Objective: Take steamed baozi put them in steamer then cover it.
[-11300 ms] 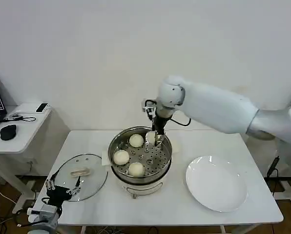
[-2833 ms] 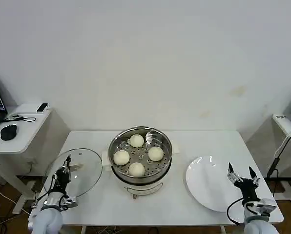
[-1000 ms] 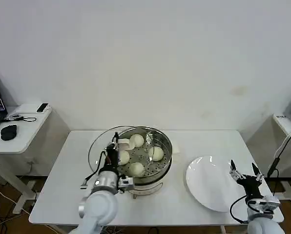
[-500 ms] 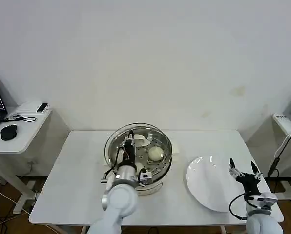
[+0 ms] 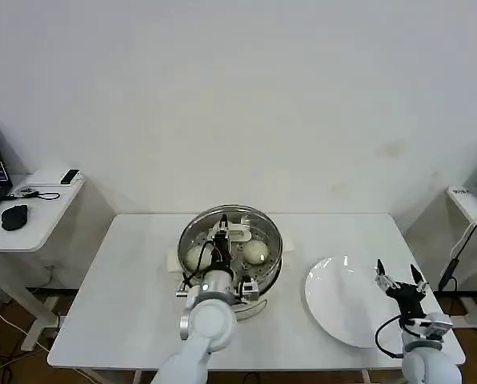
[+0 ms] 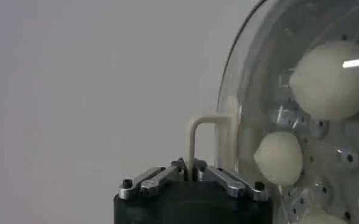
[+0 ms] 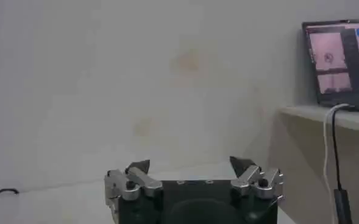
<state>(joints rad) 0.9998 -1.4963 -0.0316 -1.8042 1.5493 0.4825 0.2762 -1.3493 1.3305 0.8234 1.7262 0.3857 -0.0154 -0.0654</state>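
Over the steamer (image 5: 264,264), the left gripper (image 5: 221,240) is clamping the cover (image 6: 261,79) by its handle, baozi (image 5: 256,252) sitting inside beneath it. Releasing off-centre is risking the cover catching the rim and tilting. Near the plate (image 5: 342,308), the right gripper (image 5: 399,280) is idling with fingers spread.

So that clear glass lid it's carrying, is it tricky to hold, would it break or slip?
The round clear glass lid is probably stiff and breakable if dropped, being glass with a metal rim. It looks smooth, so likely slippery, but the left gripper has its fingers shut on the cream-white handle, a surer hold. Hanging from that one point above the shiny steel steamer, it may tilt.
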